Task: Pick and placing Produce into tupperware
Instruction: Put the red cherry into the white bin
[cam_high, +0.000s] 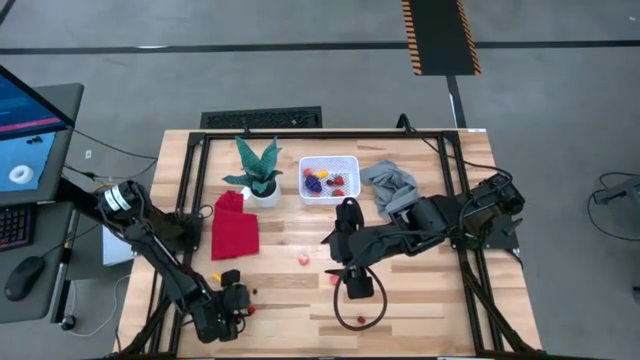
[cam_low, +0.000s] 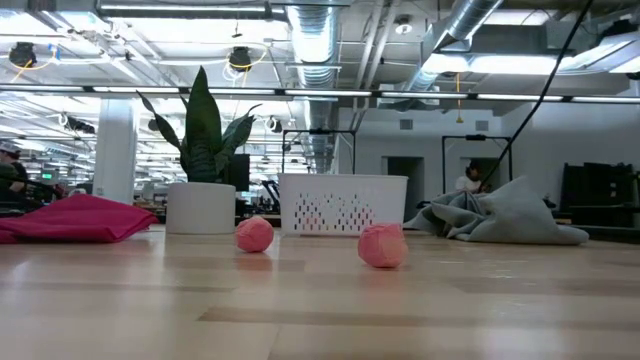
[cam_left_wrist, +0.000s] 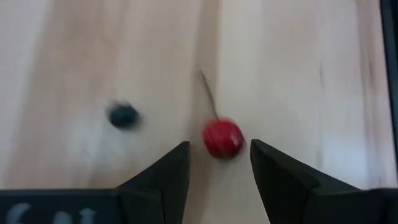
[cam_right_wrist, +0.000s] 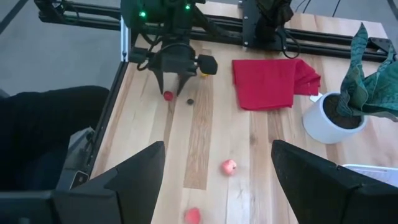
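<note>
Left gripper (cam_left_wrist: 219, 163) is down low over the near-left corner of the surface (cam_high: 420, 305), fingers parted with a red cherry (cam_left_wrist: 222, 137) sitting right at the mouth of the gap, stem trailing away from it — nothing pinched yet, it looks lined up for a straddle-and-close. A small dark berry (cam_left_wrist: 122, 115) lies just beside, outside the fingers, so the aim seems to be the cherry alone. The right wrist view confirms it from across the table: the left gripper (cam_right_wrist: 176, 79) angles down with the cherry (cam_right_wrist: 168, 95) at its tips. Over to the right gripper (cam_high: 358, 285), hovering mid-surface with its fingers spread wide and empty, apparently waiting its turn; two pink balls (cam_right_wrist: 229, 165) lie on the wood ahead of it. Beyond that, the tupperware (cam_high: 328, 178) sits at the far side, well apart from the cherry, already carrying several pieces of produce (cam_high: 322, 183), so the carry will be a long diagonal one. Flanking it are a potted plant (cam_high: 259, 170) with a red cloth (cam_high: 234, 226) on one side and a grey cloth (cam_high: 389, 186) on the other. The low view shows neither gripper, but it does show the bin's perforated wall (cam_low: 343, 205) and the two pink balls (cam_low: 382, 245) resting short of it.
</note>
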